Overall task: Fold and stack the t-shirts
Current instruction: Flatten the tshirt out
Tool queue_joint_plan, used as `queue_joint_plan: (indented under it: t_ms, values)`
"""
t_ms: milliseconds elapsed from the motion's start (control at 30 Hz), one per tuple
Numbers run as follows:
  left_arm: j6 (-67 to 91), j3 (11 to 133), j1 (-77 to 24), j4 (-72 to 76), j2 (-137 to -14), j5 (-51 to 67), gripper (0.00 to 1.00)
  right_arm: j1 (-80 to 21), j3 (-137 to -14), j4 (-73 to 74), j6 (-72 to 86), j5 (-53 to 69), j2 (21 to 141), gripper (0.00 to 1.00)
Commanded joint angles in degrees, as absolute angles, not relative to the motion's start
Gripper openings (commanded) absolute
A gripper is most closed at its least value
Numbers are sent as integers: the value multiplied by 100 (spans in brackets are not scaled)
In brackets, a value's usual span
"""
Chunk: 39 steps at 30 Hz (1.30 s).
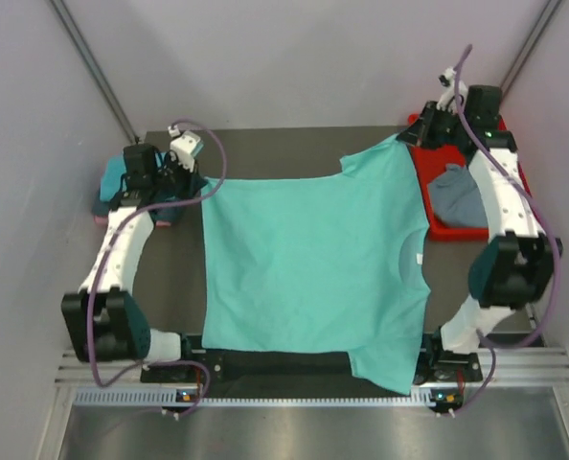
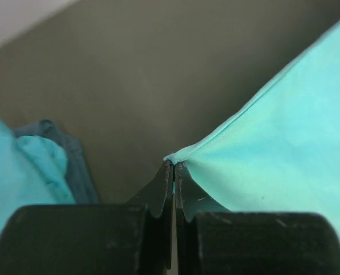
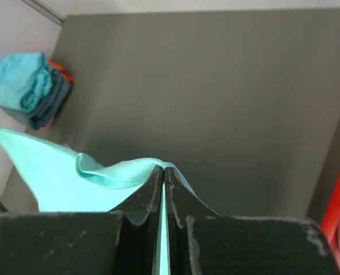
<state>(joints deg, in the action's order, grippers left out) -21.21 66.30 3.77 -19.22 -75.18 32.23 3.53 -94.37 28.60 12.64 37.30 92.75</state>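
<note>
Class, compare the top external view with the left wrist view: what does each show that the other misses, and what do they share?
Only the top view shows the whole teal shirt spread out and the red tray holding a grey-blue shirt. Only the wrist view shows the left fingers shut on its hem corner. Both show the teal shirt and the folded pile at the left.

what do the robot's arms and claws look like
The left arm and right arm have white links, bulky dark joint housings and looping purple cables. The left claw and right claw each have two black fingers tapering from blocky bases to thin tips.
</note>
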Motion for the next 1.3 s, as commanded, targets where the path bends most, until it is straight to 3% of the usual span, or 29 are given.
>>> queue_joint_plan:
  t_ms: [0,233,433,900,1100,1267]
  values:
    - [-2197,7221,299,-1485,-8592,3506,0,167,-10299,2531,976,3709,10342,0]
    - [-1820,9770,229,-2319,-11561,3454,0,97,-13021,3050,607,3288,13206,0]
    - [-1407,11565,220,-2514,-12874,3165,0,79,-13719,2630,589,2822,14219,0]
    - [-1222,12129,193,-1723,-13491,2408,0,-325,-14581,1942,589,2426,14994,0]
    - [-1142,12007,211,-1775,-13246,2610,0,-308,-14450,2127,554,2645,14652,0]
    - [-1432,11068,246,-1758,-12464,2777,0,-220,-13905,2382,501,2803,13906,0]
